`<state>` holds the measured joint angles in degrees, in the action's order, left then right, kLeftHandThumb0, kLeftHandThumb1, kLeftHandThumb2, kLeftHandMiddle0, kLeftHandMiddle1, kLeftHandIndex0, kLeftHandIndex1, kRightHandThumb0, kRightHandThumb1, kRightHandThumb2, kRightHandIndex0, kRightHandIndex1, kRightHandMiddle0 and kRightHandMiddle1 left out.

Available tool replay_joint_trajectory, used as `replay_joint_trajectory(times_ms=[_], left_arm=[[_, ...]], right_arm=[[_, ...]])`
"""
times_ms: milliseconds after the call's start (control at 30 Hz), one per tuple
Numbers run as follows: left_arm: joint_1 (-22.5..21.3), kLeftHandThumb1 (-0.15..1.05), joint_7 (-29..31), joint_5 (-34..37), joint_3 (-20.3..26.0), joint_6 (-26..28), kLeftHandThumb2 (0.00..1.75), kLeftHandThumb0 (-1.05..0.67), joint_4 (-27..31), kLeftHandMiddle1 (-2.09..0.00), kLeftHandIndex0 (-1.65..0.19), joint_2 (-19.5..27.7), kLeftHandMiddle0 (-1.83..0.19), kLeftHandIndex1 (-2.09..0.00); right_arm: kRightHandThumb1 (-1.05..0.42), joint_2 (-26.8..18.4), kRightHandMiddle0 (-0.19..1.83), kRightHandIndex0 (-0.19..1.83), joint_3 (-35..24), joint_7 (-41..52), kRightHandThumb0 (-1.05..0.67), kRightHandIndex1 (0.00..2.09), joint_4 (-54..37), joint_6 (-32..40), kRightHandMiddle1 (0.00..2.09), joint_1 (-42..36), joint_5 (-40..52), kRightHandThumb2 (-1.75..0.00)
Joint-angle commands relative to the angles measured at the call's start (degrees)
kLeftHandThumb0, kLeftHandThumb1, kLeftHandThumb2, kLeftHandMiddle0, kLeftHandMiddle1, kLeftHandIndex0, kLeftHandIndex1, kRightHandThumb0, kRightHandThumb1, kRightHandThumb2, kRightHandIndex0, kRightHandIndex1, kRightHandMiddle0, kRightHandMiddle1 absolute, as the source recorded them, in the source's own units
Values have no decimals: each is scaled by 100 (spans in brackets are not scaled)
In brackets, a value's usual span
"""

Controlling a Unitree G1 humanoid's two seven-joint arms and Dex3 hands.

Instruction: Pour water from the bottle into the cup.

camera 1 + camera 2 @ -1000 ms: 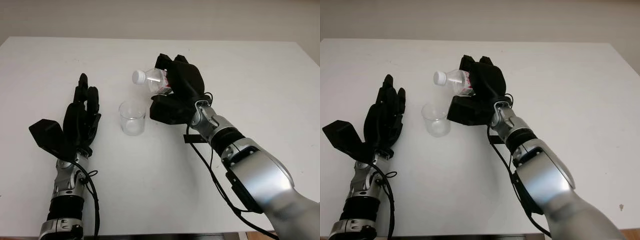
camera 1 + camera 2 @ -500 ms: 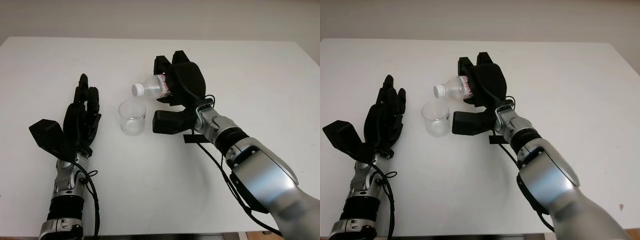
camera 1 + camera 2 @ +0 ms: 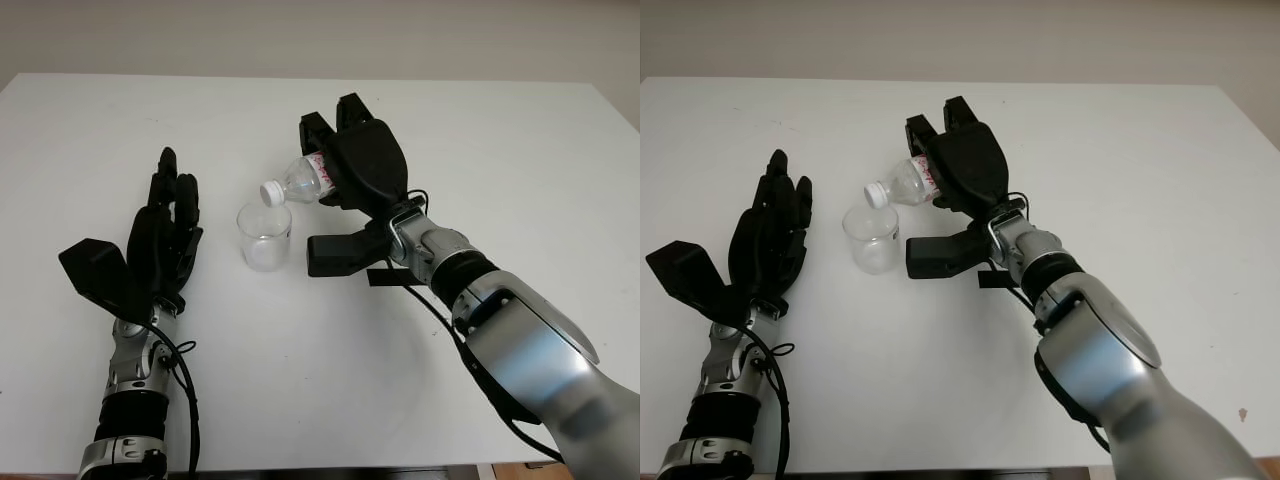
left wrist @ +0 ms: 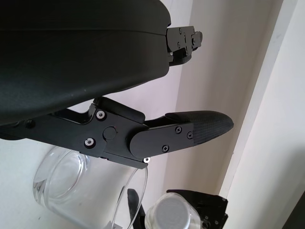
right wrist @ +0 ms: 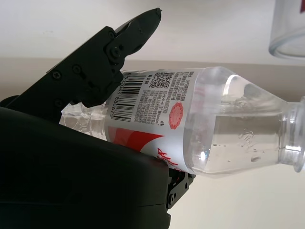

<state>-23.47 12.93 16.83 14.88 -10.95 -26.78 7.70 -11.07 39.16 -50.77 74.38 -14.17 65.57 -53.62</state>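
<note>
A clear plastic water bottle (image 3: 300, 180) with a red and white label and its white cap (image 3: 271, 193) on is held by my right hand (image 3: 335, 175), which is shut on the bottle's body. The bottle is tipped with its neck pointing down and to the left, and the cap hangs just above the right rim of the cup. The clear cup (image 3: 264, 236) stands upright on the white table (image 3: 300, 350). In the right wrist view water sits in the bottle (image 5: 190, 124) toward the neck. My left hand (image 3: 165, 235) is open, to the left of the cup.
The left wrist view shows the cup (image 4: 86, 186) close by and the bottle's cap (image 4: 171, 212) beyond it. The table's far edge (image 3: 300, 78) runs along the back, with a wall behind it.
My right hand has rolled over and tipped the bottle further, so its capped neck dropped from level to just over the cup's rim. The left hand and the cup stayed put.
</note>
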Motion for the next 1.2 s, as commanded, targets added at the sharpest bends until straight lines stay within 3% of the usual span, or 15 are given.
replay_joint_trajectory(times_ms=[0,200,600,1167], left_arm=[[8,105,-12,-43,-26,-62,57,-69,-8,-5,12,-25,9,-5],[5,105,-14,-8,-15,-63,57,-69,-24,-5,13,-81,11,-5],[19,105,-81,-40,-19,-77,56,-69,-23,-6,13,-148,9,-5],[-12,105,-18,-13,9,-92,55,-70,-120,-6,12,-122,8,-5]], right_arm=[[-92,-18,47,112,73,-125,-28,209,-11,-9,209,207,-59,-6],[-90,-14,50,105,259,-343,-37,209,-36,77,160,244,-237,-5],[-89,-13,49,104,531,-545,-43,209,-35,445,165,356,-510,-5],[-88,4,50,103,469,-504,-41,209,-25,304,161,346,-347,-5]])
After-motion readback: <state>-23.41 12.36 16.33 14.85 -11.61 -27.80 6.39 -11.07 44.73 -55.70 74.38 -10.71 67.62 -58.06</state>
